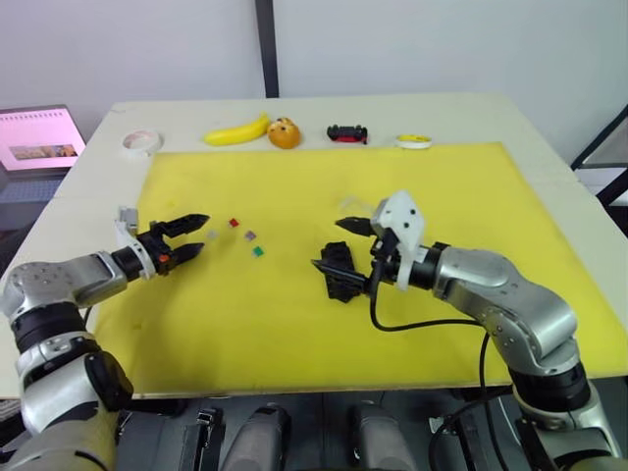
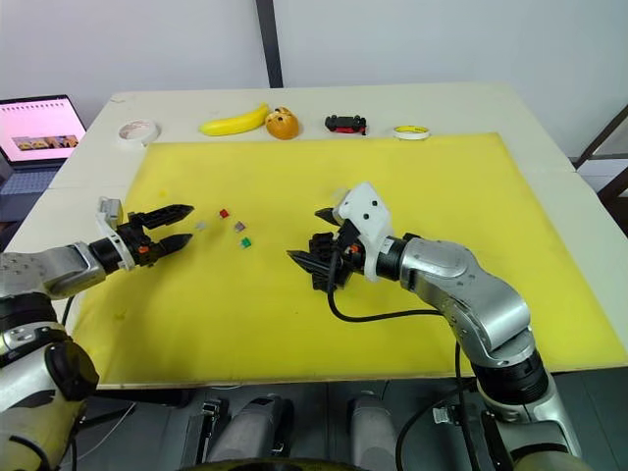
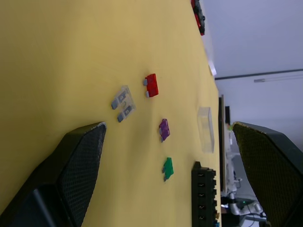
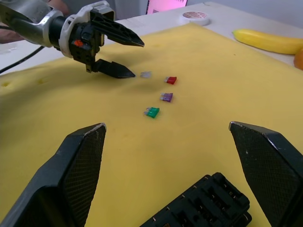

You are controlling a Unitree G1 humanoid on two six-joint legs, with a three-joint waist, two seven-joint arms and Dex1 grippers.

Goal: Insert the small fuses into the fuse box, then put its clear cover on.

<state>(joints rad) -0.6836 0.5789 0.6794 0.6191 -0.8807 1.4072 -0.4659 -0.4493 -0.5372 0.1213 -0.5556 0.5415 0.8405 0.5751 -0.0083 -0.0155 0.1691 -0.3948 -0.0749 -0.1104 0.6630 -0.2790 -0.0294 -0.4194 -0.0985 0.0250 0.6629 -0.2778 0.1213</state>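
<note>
Left pincer [image 1: 192, 235]: fingers apart, aimed at grey fuse [image 1: 212, 235].
Right pincer [image 2: 312, 235]: fingers apart over fuse box [image 1: 340, 271].
Risk: closing off-centre could flick the fuse toward red fuse [image 1: 234, 223].

Bright, even light falls from overhead across the yellow mat [image 1: 294, 324], with only soft, short shadows. The laptop screen [image 1: 39, 137] glows washed-out pink. In the wrist views, the near end effector fingers [image 3: 80, 175] look blurred and oversized.
</note>
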